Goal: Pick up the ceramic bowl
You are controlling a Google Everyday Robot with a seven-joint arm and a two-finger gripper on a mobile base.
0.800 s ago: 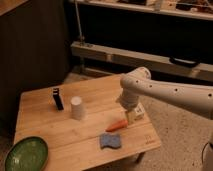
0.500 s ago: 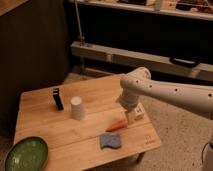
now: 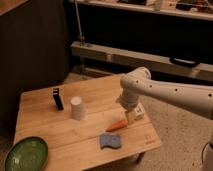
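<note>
At near-left corner of table (image 3: 50,125), ceramic bowl (image 3: 26,154), far from gripper (image 3: 131,116), not gripped.

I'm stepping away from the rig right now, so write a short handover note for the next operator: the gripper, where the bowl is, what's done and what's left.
Gripper: low over the right side of the light wooden table, just above the small wooden block, far from the bowl.
Wide green glazed ceramic bowl: sitting flat at the table's front-left corner, with nothing touching it.
In between: a white cylindrical cup and a blue sponge.
Done: nothing yet; the bowl is not grasped.
Left: bring the arm across to the front-left corner, probably avoiding the cup, then grip the bowl's rim and lift.
</note>
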